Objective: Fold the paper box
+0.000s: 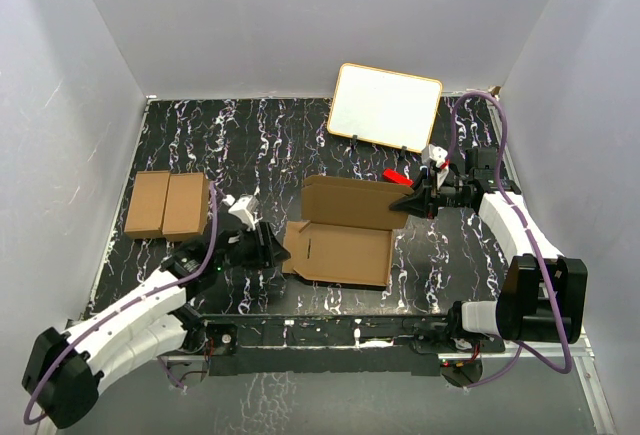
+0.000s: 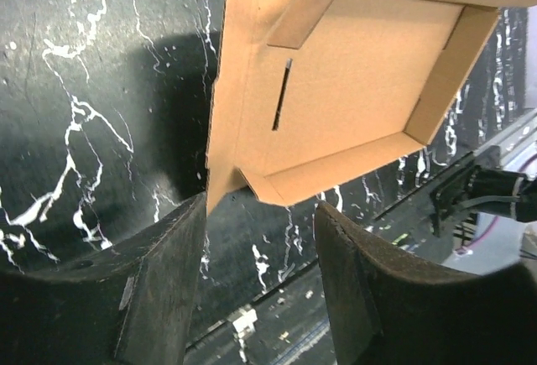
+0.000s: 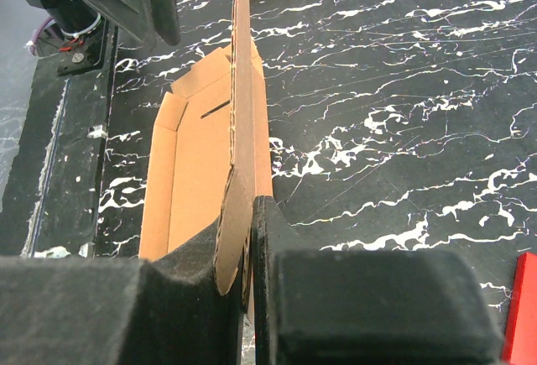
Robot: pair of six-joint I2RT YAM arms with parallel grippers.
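Overhead, paper box [image 1: 340, 253] sits mid-tabletop [image 1: 250, 135], base flat, rear panel raised. Right wrist view shows right end effector [image 3: 250, 214] clamped on that upright panel's edge. Left wrist view shows left end effector [image 2: 260, 207] with fingers [image 2: 159, 281] apart, box corner just beyond them, contact unclear. Only top view catches two brown cartons [image 1: 167, 204] far left, white board [image 1: 385, 107] behind.

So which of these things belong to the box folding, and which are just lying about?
In the job: paper box, right pincer shut on its raised flap, left pincer open beside it.
Lying about: two brown cartons, white board, red object.
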